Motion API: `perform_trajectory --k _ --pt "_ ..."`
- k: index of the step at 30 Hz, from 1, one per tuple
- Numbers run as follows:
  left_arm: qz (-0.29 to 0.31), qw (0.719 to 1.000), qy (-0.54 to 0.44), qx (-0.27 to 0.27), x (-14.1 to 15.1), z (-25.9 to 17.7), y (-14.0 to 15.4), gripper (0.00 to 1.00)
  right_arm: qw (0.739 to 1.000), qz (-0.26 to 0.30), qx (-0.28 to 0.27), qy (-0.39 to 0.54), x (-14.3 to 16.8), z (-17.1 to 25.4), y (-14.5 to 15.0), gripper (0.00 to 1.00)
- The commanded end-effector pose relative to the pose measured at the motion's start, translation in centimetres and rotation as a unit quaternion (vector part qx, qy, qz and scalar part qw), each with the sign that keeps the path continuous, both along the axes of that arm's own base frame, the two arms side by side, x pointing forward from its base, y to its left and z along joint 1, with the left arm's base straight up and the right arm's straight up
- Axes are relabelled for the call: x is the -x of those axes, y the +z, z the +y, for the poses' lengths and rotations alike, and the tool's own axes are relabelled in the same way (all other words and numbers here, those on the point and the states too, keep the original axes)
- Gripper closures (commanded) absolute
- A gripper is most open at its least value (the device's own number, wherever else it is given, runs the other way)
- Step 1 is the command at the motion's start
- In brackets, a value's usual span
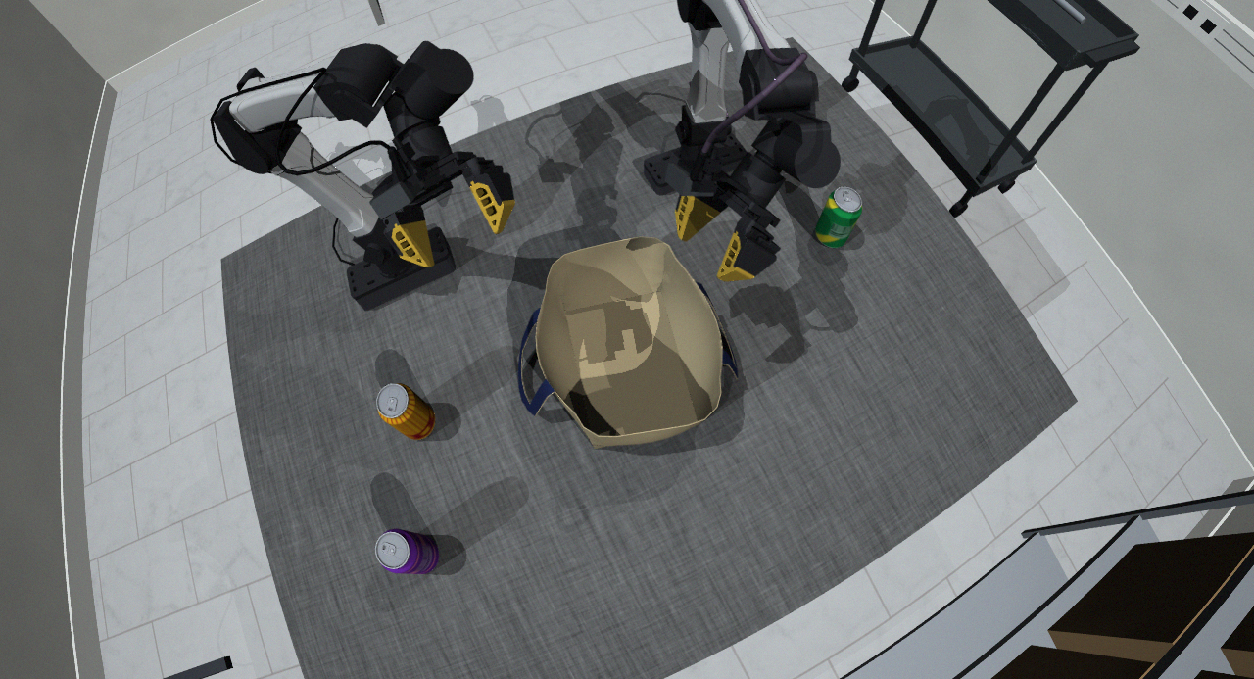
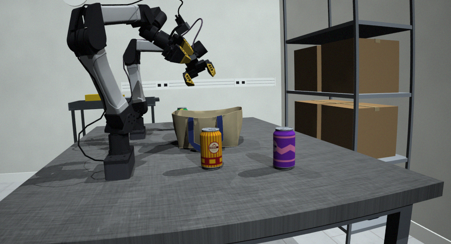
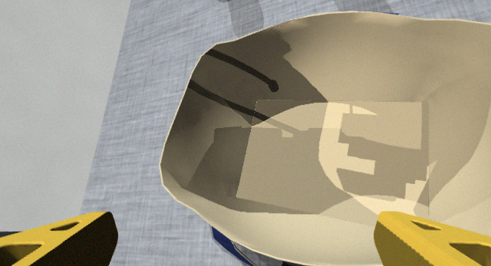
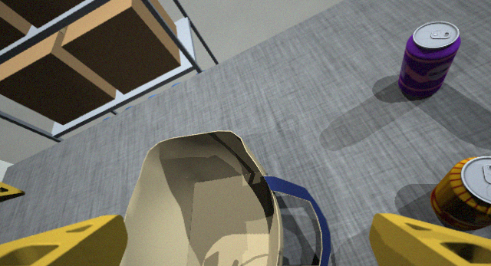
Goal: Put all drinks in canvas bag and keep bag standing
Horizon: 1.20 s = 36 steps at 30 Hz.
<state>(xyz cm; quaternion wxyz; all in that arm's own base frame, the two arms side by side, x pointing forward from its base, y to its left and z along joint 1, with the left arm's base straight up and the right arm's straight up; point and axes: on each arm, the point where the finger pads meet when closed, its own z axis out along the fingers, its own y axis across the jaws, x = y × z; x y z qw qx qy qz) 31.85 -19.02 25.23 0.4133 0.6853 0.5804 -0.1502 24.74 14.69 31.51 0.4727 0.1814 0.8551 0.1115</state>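
The tan canvas bag [image 1: 560,280] [image 2: 233,126] [image 3: 383,59] [image 4: 153,205] stands open with its walls up; no drink shows inside. A green can [image 1: 839,218] [image 2: 181,108] stands beyond it, mostly hidden in the exterior view. An orange can [image 1: 409,413] [image 2: 211,151] [image 4: 453,197] and a purple can [image 1: 420,553] [image 2: 283,151] [image 4: 426,72] stand upright on the opposite side. My left gripper [image 1: 703,259] [image 2: 203,80] [image 3: 245,222] is open and empty, above the bag's green-can side. My right gripper [image 1: 462,248] [image 2: 190,56] [image 4: 248,224] is open and empty, raised on the orange-can side.
Blue handles [image 1: 529,372] [image 2: 190,132] [image 4: 326,235] hang outside the bag. The arms stand at one long edge of the grey table [image 1: 745,517] [image 2: 141,204]. A shelf with boxes [image 2: 359,66] [image 4: 119,47] and a dark cart [image 1: 942,118] stand off the table.
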Motion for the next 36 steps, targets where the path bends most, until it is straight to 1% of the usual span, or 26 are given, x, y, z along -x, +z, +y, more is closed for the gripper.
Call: perform_trajectory --k 1,3,5,8,14,16,19,20,21,22,23,26,28,31,33,34,36 --pt "-0.020 0.999 0.032 0.004 -0.5 0.8 1.0 0.00 1.000 -0.007 -0.009 0.009 -0.6 0.2 0.3 0.00" --pt "-0.030 0.997 0.065 0.009 -1.6 1.3 1.9 0.00 0.999 -0.019 -0.020 0.020 -1.1 0.3 1.3 0.00" --pt "-0.028 0.994 0.106 0.013 -2.4 2.1 1.9 0.00 0.999 -0.022 -0.016 0.032 -1.9 0.4 1.0 0.00" --pt "-0.039 0.982 0.183 0.032 -3.9 3.7 3.2 0.00 0.998 -0.043 -0.016 0.053 -3.6 0.3 1.8 0.00" --pt "-0.060 0.933 0.340 0.104 -6.3 7.4 6.4 0.00 0.990 -0.109 0.009 0.086 -7.2 -1.6 3.7 0.00" --pt "-0.060 0.933 0.340 0.104 -6.3 7.4 6.4 0.00 0.990 -0.109 0.009 0.086 -7.2 -1.6 3.7 0.00" --pt "-0.071 0.900 0.402 0.150 -6.8 9.2 8.1 0.00 0.984 -0.146 0.032 0.091 -8.8 -3.2 4.9 0.00" --pt "-0.053 0.918 0.374 0.121 -6.4 8.3 6.2 0.00 0.989 -0.123 0.022 0.081 -8.3 -3.2 3.8 0.00" --pt "-0.070 0.915 0.376 0.127 -6.2 8.7 7.3 0.00 0.990 -0.124 0.024 0.064 -8.6 -4.0 3.8 0.00" --pt "-0.072 0.910 0.385 0.135 -6.2 8.9 7.6 0.00 0.989 -0.129 0.028 0.066 -8.8 -4.2 4.0 0.00" --pt "-0.085 0.894 0.412 0.153 -6.7 10.3 8.9 0.00 0.987 -0.144 0.033 0.070 -9.2 -4.5 4.7 0.00" --pt "-0.096 0.852 0.471 0.208 -7.1 12.3 10.7 0.00 0.976 -0.188 0.063 0.085 -10.3 -5.8 6.2 0.00" --pt "-0.103 0.815 0.509 0.256 -7.1 13.8 12.2 0.00 0.966 -0.222 0.093 0.094 -11.1 -7.0 7.4 0.00" --pt "-0.110 0.769 0.545 0.315 -6.7 15.8 14.1 0.00 0.949 -0.263 0.142 0.099 -12.0 -9.0 8.6 0.00" --pt "-0.110 0.769 0.545 0.315 -6.7 15.8 14.1 0.00 0.949 -0.263 0.142 0.099 -12.0 -9.0 8.6 0.00" --pt "-0.113 0.744 0.561 0.344 -6.8 16.4 14.4 0.00 0.945 -0.270 0.159 0.099 -12.5 -9.7 8.6 0.00" --pt "-0.120 0.712 0.575 0.384 -6.1 17.5 15.7 0.00 0.931 -0.295 0.190 0.096 -12.3 -11.1 9.7 0.00"
